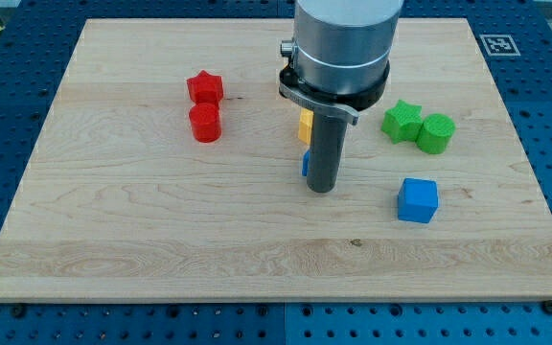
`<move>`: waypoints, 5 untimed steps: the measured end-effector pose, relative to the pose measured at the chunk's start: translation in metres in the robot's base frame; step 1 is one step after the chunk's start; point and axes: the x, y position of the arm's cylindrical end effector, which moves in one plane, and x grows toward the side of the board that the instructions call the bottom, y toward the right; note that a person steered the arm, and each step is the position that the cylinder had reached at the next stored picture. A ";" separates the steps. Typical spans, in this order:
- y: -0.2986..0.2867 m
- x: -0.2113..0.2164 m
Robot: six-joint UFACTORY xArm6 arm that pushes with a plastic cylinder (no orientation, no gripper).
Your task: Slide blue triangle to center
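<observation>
So here's where I'm at with the blue triangle job. My tip (322,188) is planted roughly mid-board, a touch toward the view's right of dead centre, and the rod covers most of what I care about. All I can see of the blue triangle (306,164) is a thin blue sliver poking out on the rod's left edge, right up against it as far as I can tell. Can't make out its shape from that sliver, so I'm trusting the task on "triangle". Just above it there's a yellow block (306,125), also half hidden behind the arm, shape unclear.

No gripper on this rig, just the bare rod, so it isn't holding anything; it can only shove.

My read on progress: the blue piece already sits about in the middle of the wooden board (113,259), so I'd call this nearly done or done. What's left is maybe a small nudge, and backing the rod off to check.

Everything else is well out of the way: red star (204,87) and red cylinder (205,124) touching each other at upper left, green star (402,122) and green cylinder (437,133) side by side at upper right, blue cube (417,200) toward lower right.
</observation>
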 end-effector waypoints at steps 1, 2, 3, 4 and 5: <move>-0.002 -0.019; -0.002 -0.038; -0.010 -0.051; -0.004 -0.041; 0.028 -0.032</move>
